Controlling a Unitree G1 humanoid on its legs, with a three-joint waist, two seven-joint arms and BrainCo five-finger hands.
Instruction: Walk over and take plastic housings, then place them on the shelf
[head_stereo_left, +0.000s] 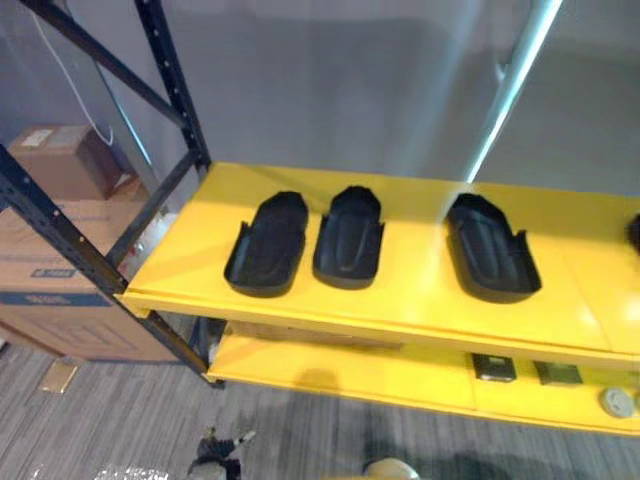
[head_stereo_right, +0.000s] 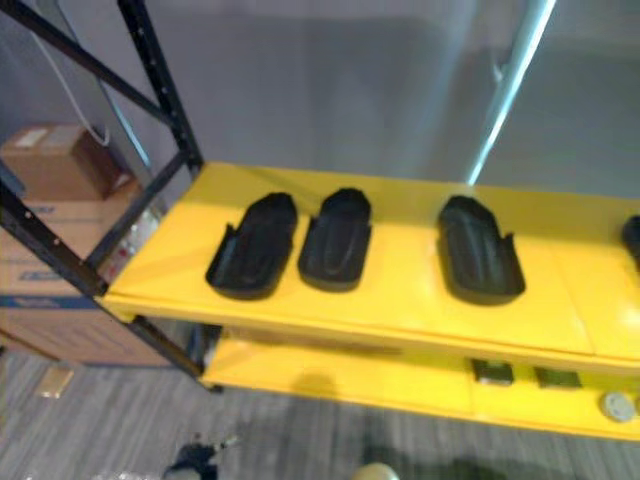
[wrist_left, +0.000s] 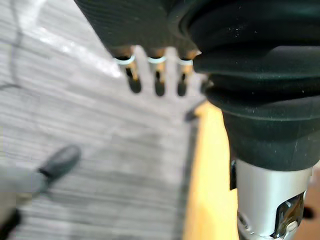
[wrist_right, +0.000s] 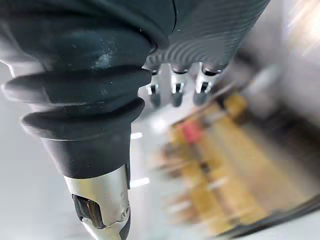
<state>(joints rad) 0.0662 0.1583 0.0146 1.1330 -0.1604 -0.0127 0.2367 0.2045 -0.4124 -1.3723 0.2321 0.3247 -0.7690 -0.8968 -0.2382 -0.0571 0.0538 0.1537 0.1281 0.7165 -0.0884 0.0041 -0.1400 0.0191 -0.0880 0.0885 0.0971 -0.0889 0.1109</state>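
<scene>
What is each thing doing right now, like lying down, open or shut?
Left housing: lying flat on the top yellow shelf, beside the middle one.
Middle housing: lying flat on that shelf.
Right housing: lying flat, apart from the other two.
Small cardboard box: shut, stacked on a bigger box.
Left hand: open, empty.
Right hand: open, empty.

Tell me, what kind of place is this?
Likely a warehouse or storeroom: a yellow shelf on a black metal rack, black plastic housings laid on it, and cardboard boxes stacked beside it.
</scene>
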